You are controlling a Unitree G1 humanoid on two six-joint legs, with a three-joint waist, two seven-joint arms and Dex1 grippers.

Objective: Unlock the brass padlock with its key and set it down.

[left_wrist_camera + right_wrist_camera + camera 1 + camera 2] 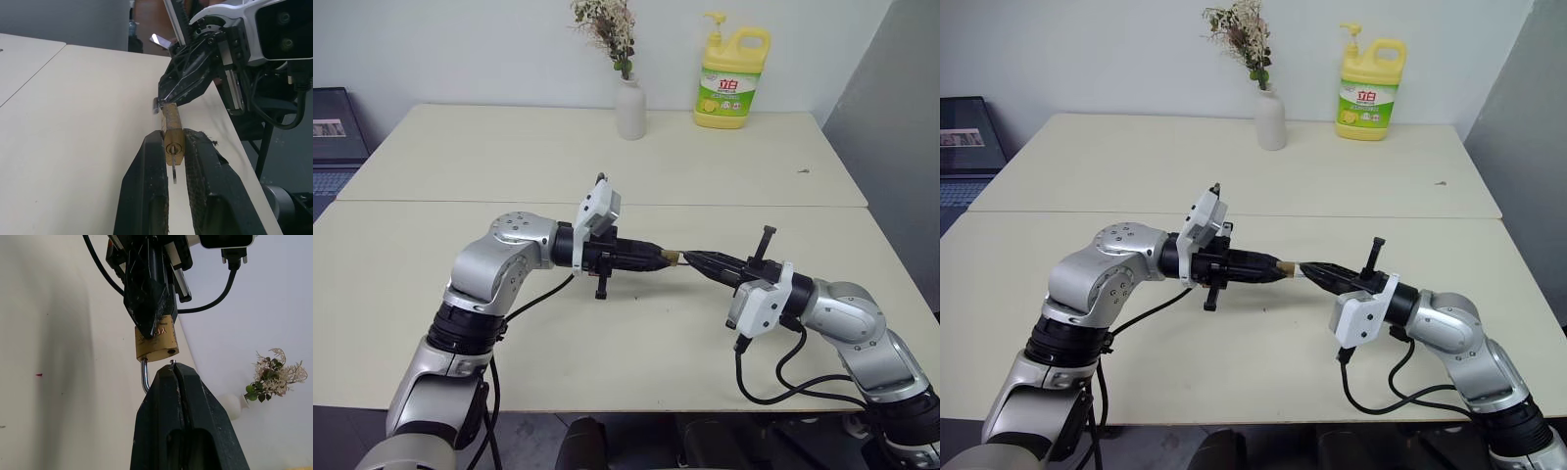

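Left eye view: above the desk [636, 333], the left tool [664, 258] pinches the padlock [673, 259] mid-air, keyhole toward the left wrist, while the right tool [690, 258], pressed together, grips its shackle [145, 378], likely to pull it free.

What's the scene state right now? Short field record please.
held item: small gold-coloured brass padlock with thin silvery shackle
left gripper: shut on the padlock body, above the table
right gripper: shut, tips at the shackle's free end
shackle: one end out of the body
key: silvery piece hanging from the keyhole
surface: cream table
background: white vase of dried flowers, yellow detergent bottle
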